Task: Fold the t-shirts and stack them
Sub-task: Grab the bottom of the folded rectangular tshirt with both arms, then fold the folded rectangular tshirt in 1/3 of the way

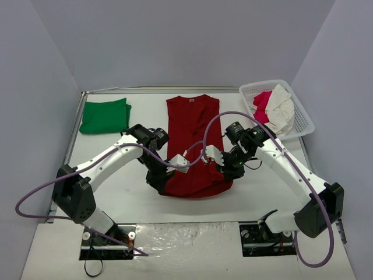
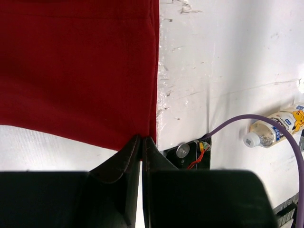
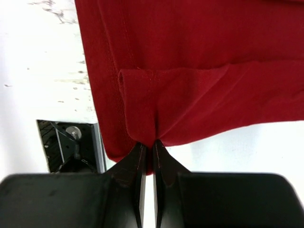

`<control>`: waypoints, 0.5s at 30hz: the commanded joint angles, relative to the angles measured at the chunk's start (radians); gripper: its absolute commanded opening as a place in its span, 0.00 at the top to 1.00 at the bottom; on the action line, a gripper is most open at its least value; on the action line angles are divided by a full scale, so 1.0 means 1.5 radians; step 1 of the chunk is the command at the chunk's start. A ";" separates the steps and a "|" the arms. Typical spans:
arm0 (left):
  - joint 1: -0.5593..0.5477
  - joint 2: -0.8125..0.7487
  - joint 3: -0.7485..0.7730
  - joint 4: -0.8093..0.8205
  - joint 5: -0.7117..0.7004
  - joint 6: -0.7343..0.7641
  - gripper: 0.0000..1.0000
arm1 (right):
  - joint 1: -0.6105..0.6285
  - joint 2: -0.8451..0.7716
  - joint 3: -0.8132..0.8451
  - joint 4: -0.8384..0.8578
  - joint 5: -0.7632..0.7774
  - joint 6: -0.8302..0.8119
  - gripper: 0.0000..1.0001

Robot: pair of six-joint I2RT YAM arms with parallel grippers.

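The dark red t-shirt [image 1: 192,134] lies lengthwise in the middle of the table, sides folded in, collar at the far end. My left gripper [image 1: 158,182] is shut on its near left corner, with the cloth edge pinched between the jaws in the left wrist view [image 2: 141,140]. My right gripper [image 1: 228,172] is shut on its near right corner, and the hem bunches at the jaws in the right wrist view [image 3: 152,142]. The bright green t-shirt [image 1: 105,115] lies folded at the far left.
A white basket [image 1: 300,114] at the far right holds pink and cream cloth. Purple cables loop over both arms. The arm base plates sit at the near edge. A small bottle [image 2: 278,126] lies off the table in the left wrist view.
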 commanded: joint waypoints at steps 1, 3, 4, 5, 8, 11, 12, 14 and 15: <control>-0.030 -0.044 0.039 -0.092 0.035 0.052 0.98 | -0.007 0.008 0.030 -0.083 -0.030 0.019 1.00; -0.039 -0.055 0.039 -0.095 0.037 0.048 0.98 | -0.008 0.005 0.025 -0.083 -0.034 0.019 1.00; -0.039 -0.059 0.036 -0.092 0.033 0.039 0.98 | -0.010 0.007 0.025 -0.083 -0.039 0.015 1.00; -0.038 -0.062 0.033 -0.087 0.028 0.033 0.98 | -0.010 0.007 0.025 -0.083 -0.042 0.012 1.00; -0.036 -0.073 0.014 -0.031 -0.009 -0.002 0.98 | -0.019 0.016 0.029 -0.078 -0.046 0.003 1.00; -0.017 -0.068 0.012 -0.004 -0.028 -0.018 0.98 | -0.030 0.026 0.044 -0.073 -0.043 0.001 1.00; -0.010 -0.065 0.016 -0.001 -0.028 -0.016 0.98 | -0.035 0.027 0.049 -0.069 -0.041 -0.003 1.00; -0.001 -0.053 0.026 0.004 -0.034 -0.018 0.98 | -0.040 0.035 0.051 -0.063 -0.036 -0.005 1.00; 0.006 -0.048 0.040 0.004 -0.040 -0.017 0.98 | -0.042 0.039 0.055 -0.060 -0.035 -0.007 1.00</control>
